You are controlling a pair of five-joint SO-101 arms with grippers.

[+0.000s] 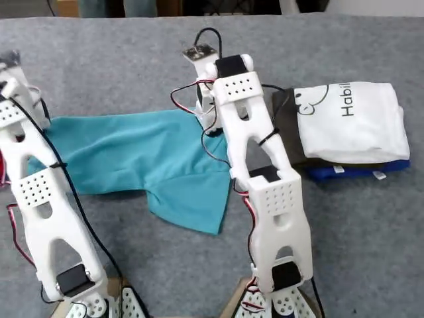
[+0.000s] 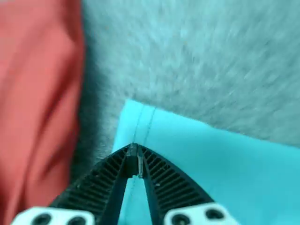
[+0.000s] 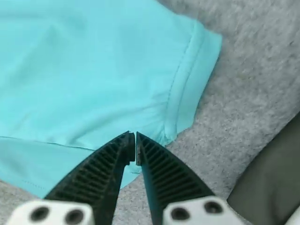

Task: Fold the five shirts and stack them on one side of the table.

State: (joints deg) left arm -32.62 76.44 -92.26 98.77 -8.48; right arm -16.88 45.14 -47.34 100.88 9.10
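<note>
At the far left of my feed a red shirt (image 2: pixel 37 117) lies on the grey desk (image 1: pixel 119 59), just beside the left edge of the teal shirt (image 1: pixel 146 159). A strip of bare desk shows between the two in the left wrist view.

My left arm (image 1: pixel 40 199) runs up the left side of the desk to that edge. The left claw (image 2: pixel 134 152) is closed there. Its ribbed fingers (image 2: pixel 103 180) meet at the tips right above the stitched hem at the shirt's corner, not pinching the cloth.

The teal shirt lies folded in half lengthwise across the middle of the desk, between my two arms. It has creases through the body, and a lower flap hangs toward the near side in front of the right arm (image 1: pixel 265 185).

That arm reaches up the centre of the desk to the shirt's right end. The right claw (image 3: pixel 132 140) is also closed, tips together above the teal fabric close to the collar. The collar band lies on the desk just past the tips, and a crease in the cloth runs in toward them.

To the right, a stack of folded shirts sits apart from the teal one. The white shirt (image 1: pixel 351 119), with dark print on it, is on top. A dark shirt (image 1: pixel 288 132) sticks out from under its left side, and a blue shirt (image 1: pixel 351 172) shows as a band along the near edge at the bottom. In the right wrist view, the dark one's edge is near the teal collar but not touching it.
</note>
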